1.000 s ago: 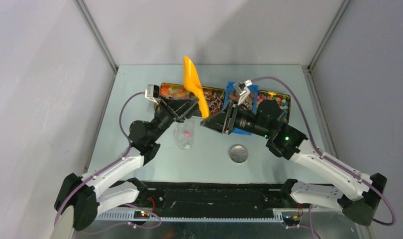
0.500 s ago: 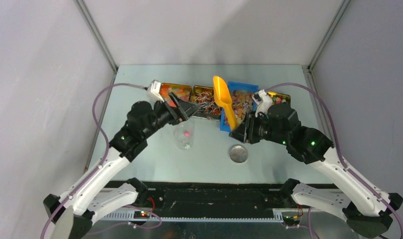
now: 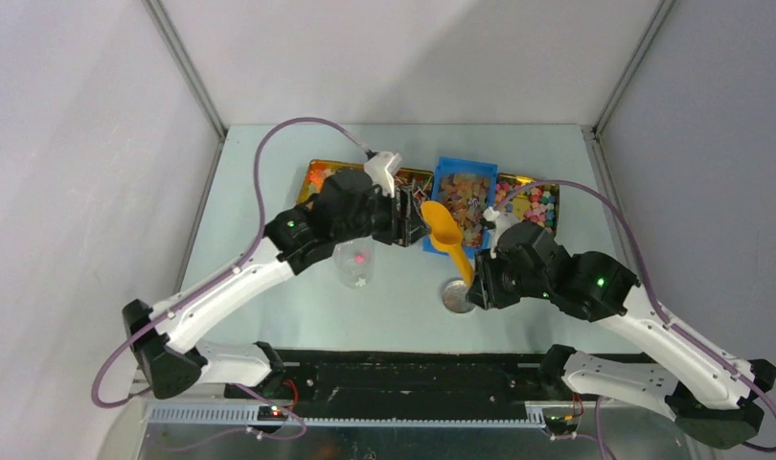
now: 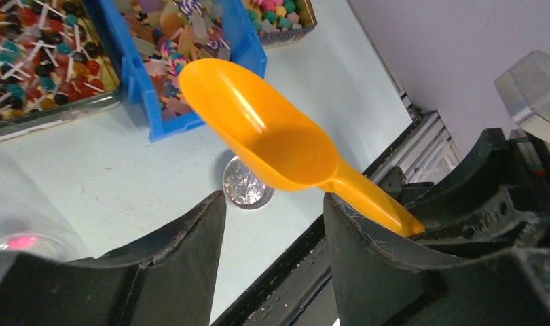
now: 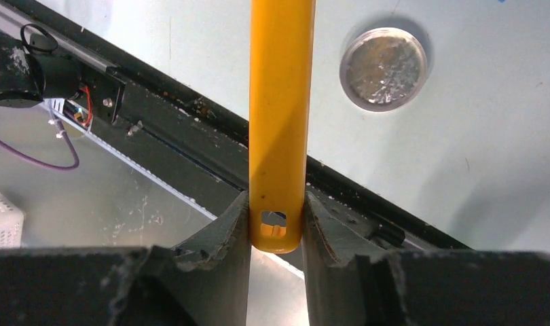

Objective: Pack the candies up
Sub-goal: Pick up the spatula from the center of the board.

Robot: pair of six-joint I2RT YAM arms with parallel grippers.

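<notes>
The scoop (image 5: 278, 102) is held tight by its handle end in the right gripper (image 5: 276, 212). The left gripper (image 4: 272, 204) is seen with its jaws apart and nothing between them. The candies (image 3: 464, 196) are kept in the blue box (image 4: 248, 47), on the far side. The scoop is pointed long-ways from the right gripper toward that box, with its empty bowl at the near corner. The candies are probably best reached by the right arm.

The pale green counter (image 3: 269, 163) in front of me carries a blue bin (image 3: 467, 161) at its far side. Metal tins (image 4: 48, 117) sit left and right of it, and all hold candies (image 3: 461, 192). A round silver lid (image 3: 454, 296) lies nearer me than the bin, and a clear cup (image 3: 353, 264) stands to the bin's near left.
</notes>
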